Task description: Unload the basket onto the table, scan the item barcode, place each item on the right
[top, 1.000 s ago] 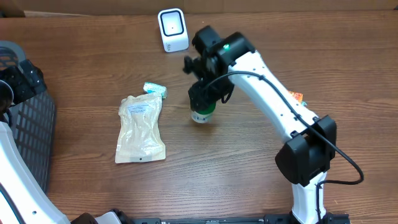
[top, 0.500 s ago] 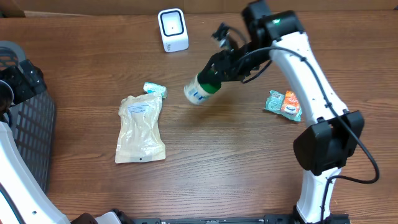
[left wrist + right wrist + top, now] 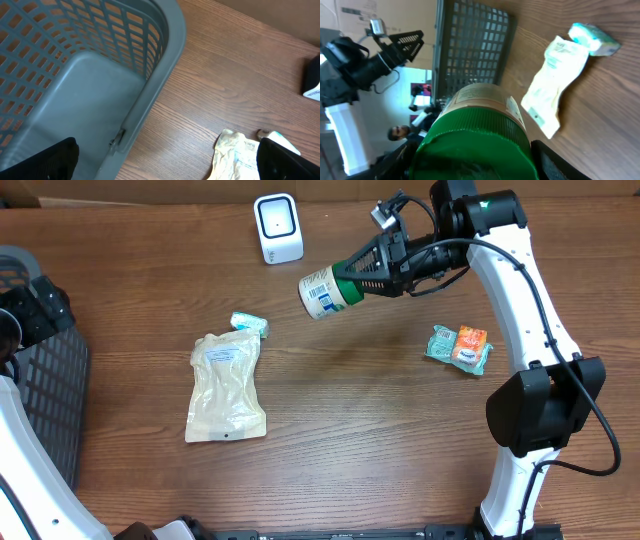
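right gripper grasping green-capped bottle sideways in air near scanner, left gripper hanging spread wide over basket

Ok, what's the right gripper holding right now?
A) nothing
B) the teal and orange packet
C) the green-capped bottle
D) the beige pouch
C: the right gripper is clamped on the cap end of the green-capped bottle, which is held in the air, while the beige pouch and the teal and orange packet lie apart from it.
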Tool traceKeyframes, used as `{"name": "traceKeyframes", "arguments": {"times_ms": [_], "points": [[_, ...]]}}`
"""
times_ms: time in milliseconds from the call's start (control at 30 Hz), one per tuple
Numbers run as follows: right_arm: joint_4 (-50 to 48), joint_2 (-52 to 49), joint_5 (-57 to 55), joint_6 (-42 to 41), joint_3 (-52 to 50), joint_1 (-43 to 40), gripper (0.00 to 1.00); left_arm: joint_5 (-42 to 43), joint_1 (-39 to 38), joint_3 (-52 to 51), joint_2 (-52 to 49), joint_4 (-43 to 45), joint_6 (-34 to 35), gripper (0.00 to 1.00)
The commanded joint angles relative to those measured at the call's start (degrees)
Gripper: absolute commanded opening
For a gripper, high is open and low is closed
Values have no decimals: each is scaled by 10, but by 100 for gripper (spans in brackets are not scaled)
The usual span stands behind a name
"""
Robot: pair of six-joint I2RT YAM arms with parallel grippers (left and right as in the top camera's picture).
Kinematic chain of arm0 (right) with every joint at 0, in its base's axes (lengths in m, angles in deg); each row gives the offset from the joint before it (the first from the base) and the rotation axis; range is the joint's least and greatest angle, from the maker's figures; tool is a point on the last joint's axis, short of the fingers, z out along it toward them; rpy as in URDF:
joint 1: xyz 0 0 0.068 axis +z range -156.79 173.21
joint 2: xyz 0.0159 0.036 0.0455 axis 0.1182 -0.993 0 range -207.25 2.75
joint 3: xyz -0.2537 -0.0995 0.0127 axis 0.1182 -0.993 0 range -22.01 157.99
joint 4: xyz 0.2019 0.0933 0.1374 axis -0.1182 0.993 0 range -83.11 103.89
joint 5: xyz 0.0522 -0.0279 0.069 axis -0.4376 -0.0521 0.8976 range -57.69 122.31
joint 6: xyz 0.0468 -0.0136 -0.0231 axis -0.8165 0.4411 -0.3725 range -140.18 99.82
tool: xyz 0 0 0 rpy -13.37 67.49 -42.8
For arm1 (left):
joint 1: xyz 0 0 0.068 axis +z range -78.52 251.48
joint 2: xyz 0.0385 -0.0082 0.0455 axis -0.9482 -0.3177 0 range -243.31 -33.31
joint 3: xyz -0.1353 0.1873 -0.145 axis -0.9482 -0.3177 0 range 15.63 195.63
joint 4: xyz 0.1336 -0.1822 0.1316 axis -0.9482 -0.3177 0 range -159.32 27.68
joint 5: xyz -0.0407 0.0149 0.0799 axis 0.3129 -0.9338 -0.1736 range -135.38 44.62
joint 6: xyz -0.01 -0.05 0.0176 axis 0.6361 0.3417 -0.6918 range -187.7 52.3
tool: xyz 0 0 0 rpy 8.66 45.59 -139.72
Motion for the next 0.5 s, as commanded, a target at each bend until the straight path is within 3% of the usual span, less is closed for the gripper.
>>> {"name": "traceKeyframes", "arguments": {"times_ms": [0, 467], "points": [[-3, 9, 50, -28, 19, -2, 32, -2, 0, 12, 4, 2, -7, 100], [-39, 9, 38, -64, 19, -2, 36, -2, 0, 12, 4, 2, -7, 100]]}}
